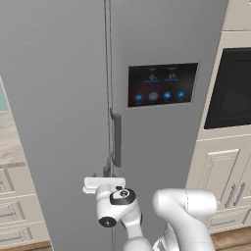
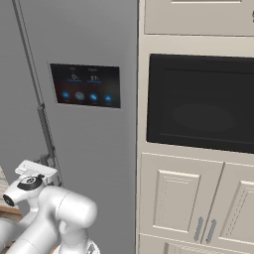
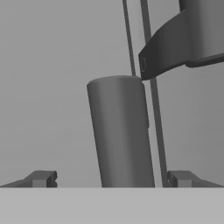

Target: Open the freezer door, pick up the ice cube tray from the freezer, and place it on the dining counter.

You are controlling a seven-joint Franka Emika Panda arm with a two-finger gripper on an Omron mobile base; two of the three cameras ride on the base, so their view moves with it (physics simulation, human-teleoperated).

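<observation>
Grey fridge doors stand closed ahead, beside cream cabinets (image 2: 188, 198) and a black oven (image 2: 201, 101). On the freezer door (image 1: 54, 122), the bar handle (image 3: 121, 133) rises between the fingers (image 3: 41, 178) of the gripper (image 3: 111, 179), which is wide open and holds nothing.

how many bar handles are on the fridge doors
2. One is on the touchscreen door, just right of the seam: handle. The other, the freezer door's handle, stands between the open end effector fingertips, left of the seam. Lower parts may be hidden by the arm.
</observation>
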